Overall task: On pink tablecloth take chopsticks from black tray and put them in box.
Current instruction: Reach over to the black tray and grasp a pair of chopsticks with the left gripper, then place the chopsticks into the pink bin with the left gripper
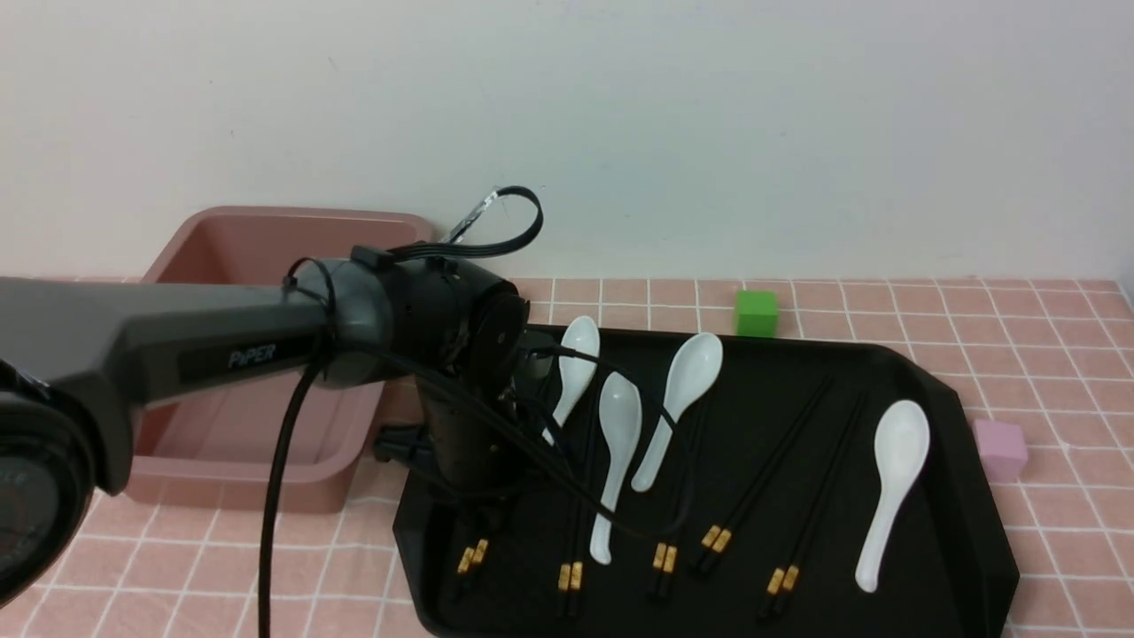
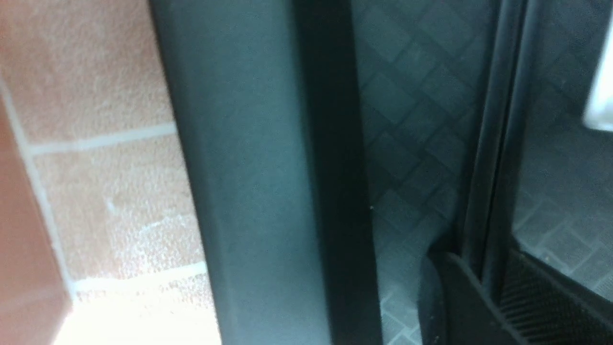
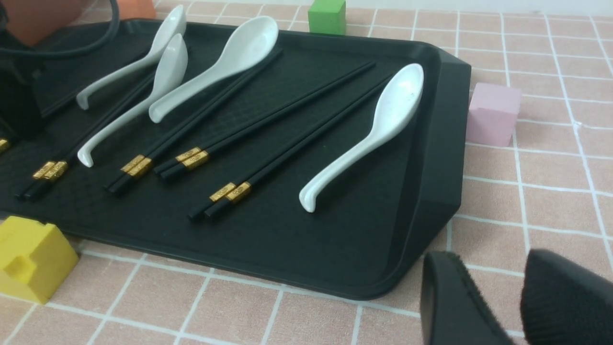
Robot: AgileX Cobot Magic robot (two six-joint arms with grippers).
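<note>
Left arm [image 1: 221, 346] bends steeply down over the black tray [image 1: 966, 523], tool [image 2: 488, 282] closed narrowly on the chopsticks [image 2: 498, 143]

- A plain off-white wall [image 1: 709, 115] fills the far side of the scene, spanning it from left to right.
- Its surface is smooth and matte, marked only by a few faint specks and scuffs.
- Its lower edge runs in a straight, level line.
- Soft, even light falls across it.
- The right wrist view catches the wall only as a thin pale strip at the far edge.
</note>
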